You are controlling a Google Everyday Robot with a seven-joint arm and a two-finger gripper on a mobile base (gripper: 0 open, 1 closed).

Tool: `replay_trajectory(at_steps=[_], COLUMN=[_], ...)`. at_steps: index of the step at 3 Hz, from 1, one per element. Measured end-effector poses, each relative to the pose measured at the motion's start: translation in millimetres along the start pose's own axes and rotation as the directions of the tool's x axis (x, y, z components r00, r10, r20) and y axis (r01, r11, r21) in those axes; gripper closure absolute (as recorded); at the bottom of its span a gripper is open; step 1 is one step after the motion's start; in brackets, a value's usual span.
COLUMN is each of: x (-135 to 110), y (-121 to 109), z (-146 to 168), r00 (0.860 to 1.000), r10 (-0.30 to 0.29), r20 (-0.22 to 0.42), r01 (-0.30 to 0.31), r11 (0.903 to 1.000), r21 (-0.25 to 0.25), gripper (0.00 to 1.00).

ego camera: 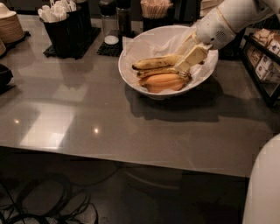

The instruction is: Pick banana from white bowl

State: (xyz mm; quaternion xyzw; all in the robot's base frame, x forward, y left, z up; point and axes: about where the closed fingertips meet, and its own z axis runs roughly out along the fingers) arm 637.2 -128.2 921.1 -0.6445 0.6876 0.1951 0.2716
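The back of the worktop (87, 113) is crowded. Stacked tan plates (8, 27) sit at the upper left edge of the frame, with a black caddy (65, 28) of white packets just right of them. Further right are a glass jar (108, 19) on a black mat (109, 48) and a holder of thin sticks (155, 8) behind the white bowl (127, 72). A dark shelf of small boxes (267, 65) stands at the right edge, close to the robot arm (232, 17), which reaches in from the upper right corner. The bowl sits upper centre, lined with crumpled white paper (153, 43), and holds several bananas (164, 82) lying side by side. The uppermost banana (153, 63) is yellow with dark speckles. Open grey surface stretches left of the bowl and forward to the worktop's front edge, which crosses the lower part of the frame. Below it, cables (43, 201) lie on the floor at lower left. A white robot body (264, 188) fills the lower right corner. The end effector (183, 61) is down inside the bowl's right half, touching the right end of the bananas. It is shut, but I cannot tell whether it has hold of one.
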Motion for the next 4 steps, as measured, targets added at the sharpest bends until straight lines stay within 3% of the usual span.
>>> replay_trajectory(at_steps=[1,2,3,4], x=[-3.0,-0.9,7.3,7.4], y=[18.1,42.1,80.4,81.4], z=[-14.2,-24.4,-34.3,-33.7], r00=[0.984,0.952,0.946,0.947], r10=[-0.01,0.003,0.035,0.036], r20=[0.179,0.306,0.321,0.32], r01=[0.012,0.006,-0.027,-0.028], r11=[0.9998,0.9996,0.9992,0.9991], r21=[-0.015,-0.028,-0.029,-0.031], gripper=[1.0,1.0,1.0,1.0])
